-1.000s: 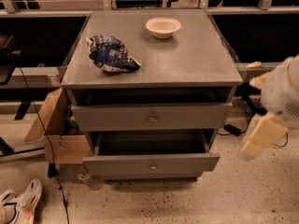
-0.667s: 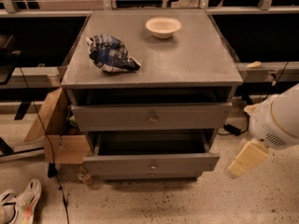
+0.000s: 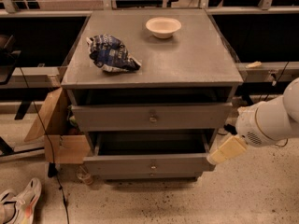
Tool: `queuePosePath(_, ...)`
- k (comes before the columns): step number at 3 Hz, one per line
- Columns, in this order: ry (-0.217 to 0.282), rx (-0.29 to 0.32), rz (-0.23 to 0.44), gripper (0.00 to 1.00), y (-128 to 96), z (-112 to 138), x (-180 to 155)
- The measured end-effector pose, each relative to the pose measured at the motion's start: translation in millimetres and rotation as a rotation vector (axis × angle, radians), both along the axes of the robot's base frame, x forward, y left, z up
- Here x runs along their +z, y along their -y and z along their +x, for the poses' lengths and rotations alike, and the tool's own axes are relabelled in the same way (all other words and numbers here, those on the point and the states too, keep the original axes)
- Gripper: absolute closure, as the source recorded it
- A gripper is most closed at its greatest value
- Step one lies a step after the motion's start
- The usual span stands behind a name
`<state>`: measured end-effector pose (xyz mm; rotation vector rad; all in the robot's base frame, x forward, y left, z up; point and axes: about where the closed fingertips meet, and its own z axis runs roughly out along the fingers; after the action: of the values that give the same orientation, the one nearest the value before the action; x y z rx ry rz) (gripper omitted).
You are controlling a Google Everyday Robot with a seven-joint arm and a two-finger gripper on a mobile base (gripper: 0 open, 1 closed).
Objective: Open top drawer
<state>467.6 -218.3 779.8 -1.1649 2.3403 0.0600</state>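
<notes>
The grey cabinet has two drawers. The top drawer has a tall plain grey front with a small round brass knob at its centre, and a dark gap shows above the front. Below it, the lower drawer with the shallower front is pulled out and its dark box shows. My gripper, cream coloured on a white arm, hangs at the cabinet's right front corner. It is beside the right end of the lower drawer's front, and to the right of and below the top drawer's knob.
A white bowl and a crumpled blue-and-white bag lie on the cabinet top. An open cardboard box stands against the cabinet's left side. A shoe and a cable lie on the speckled floor at the lower left.
My arm and gripper have moved left from the right edge of view to the cabinet's right front corner. The drawers, bowl and bag have not moved.
</notes>
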Motion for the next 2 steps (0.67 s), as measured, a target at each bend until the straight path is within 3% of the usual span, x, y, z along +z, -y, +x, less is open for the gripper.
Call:
queuePosePath(1,0.0,0.0,0.0,0.0,0.0,0.0,0.0)
queuePosePath(2,0.003,0.08,0.025,0.0,-20.3,3.9,-6.4)
